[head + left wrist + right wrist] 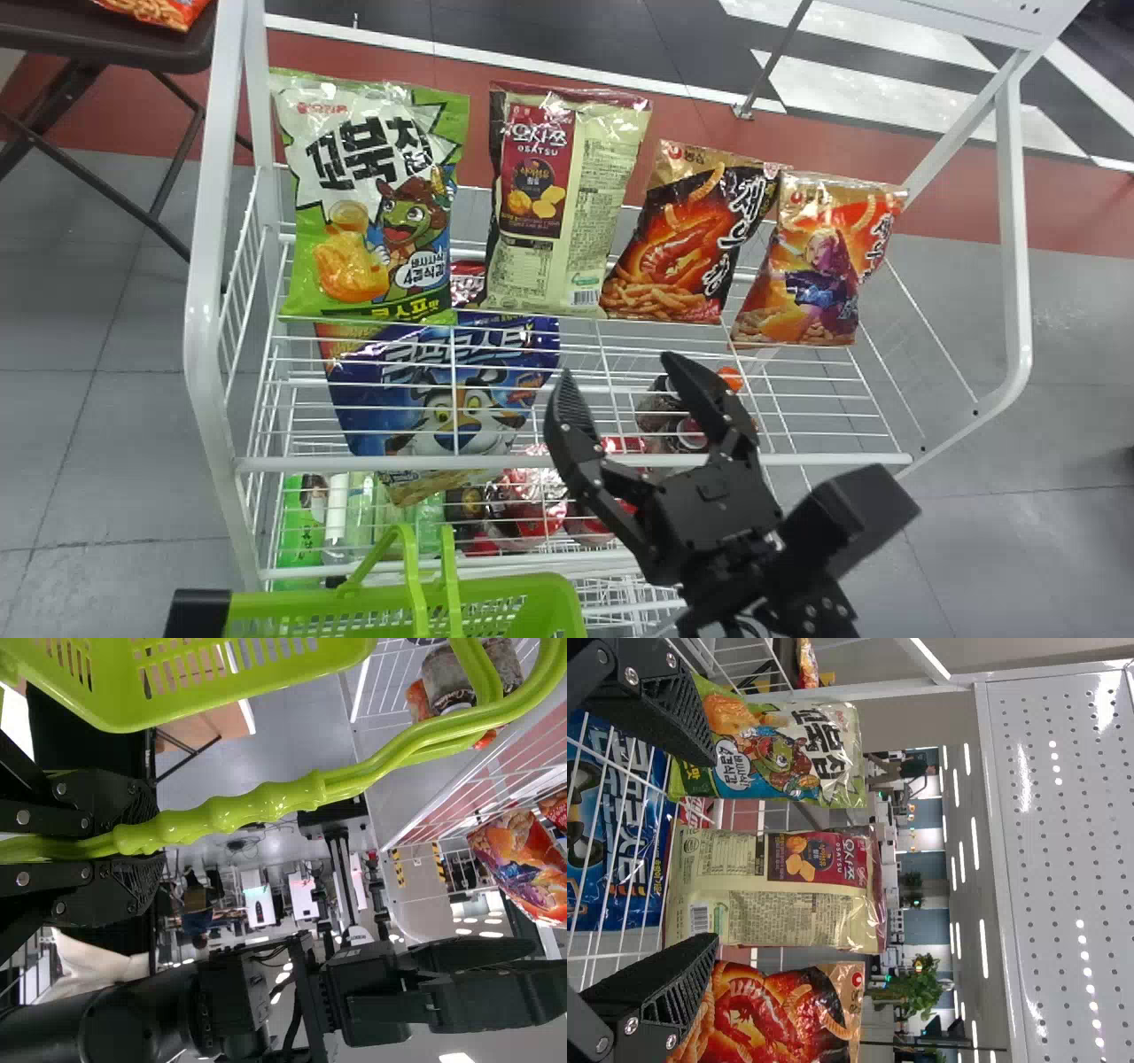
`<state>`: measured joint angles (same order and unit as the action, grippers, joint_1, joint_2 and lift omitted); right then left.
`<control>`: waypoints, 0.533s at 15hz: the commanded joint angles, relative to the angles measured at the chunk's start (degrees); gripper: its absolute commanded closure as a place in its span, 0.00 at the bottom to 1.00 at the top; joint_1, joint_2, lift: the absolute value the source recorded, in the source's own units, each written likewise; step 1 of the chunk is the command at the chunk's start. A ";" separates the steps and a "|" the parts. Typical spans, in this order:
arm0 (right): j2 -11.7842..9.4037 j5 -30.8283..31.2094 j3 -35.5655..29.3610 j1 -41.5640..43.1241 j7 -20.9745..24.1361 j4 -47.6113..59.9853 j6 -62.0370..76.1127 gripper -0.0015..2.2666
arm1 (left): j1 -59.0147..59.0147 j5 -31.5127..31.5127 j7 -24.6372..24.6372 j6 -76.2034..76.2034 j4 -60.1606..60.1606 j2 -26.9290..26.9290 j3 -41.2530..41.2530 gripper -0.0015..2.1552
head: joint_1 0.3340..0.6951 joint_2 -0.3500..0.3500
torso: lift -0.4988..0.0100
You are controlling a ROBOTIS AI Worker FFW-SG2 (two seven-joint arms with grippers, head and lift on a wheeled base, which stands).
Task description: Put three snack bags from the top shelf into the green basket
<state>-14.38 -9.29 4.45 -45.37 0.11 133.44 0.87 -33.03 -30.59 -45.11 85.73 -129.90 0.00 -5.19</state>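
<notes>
Holds the green basket (532,587) at lower left in the head view, with the left gripper (146,843) clenched around its handle (266,806). Expect a light, fairly stiff load, apt to swing.

On the top shelf (842,460), presents first the green-and-white snack bag (368,204), upright. Looks puffy, light and slippery; pinch gently at both side edges, around mid-height.

Just beside it, presents the beige-and-maroon snack bag (576,195), wrinkled at the top and probably soft. Seems the next pick, framed in the right wrist view by the right gripper (620,368), spread wide and gripping nothing. Close low on both sides, softly, to spare the chips.

Farther right, presents the black-and-orange snack bag (691,239) and the orange-and-purple snack bag (815,266), close together at their upper corners. Take each alone, across the full body.

Count 1 basket, 1 blue bag (452,390) below and 4 bags on top, leaving 1 spare after 3 picks.
</notes>
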 commanded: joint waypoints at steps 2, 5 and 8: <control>1.64 0.68 4.25 9.34 -0.11 -2.40 -11.03 0.06 | 0.86 0.79 1.25 0.37 -0.09 0.00 -2.63 1.00 | 1.00 0.00 | 0.88; 2.78 1.56 8.12 19.09 -0.11 -5.91 -18.94 0.06 | 1.03 0.97 1.60 1.07 -0.09 0.18 -2.90 1.00 | 1.00 0.00 | 0.88; 4.36 0.59 10.05 27.18 -1.34 -10.92 -21.57 0.06 | 1.03 1.14 1.69 1.42 -0.09 0.26 -2.98 1.00 | 1.00 0.00 | 0.88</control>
<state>-10.82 -8.44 13.75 -21.73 -0.85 124.96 -20.25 -32.00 -29.56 -43.50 86.98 -129.96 0.24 -8.12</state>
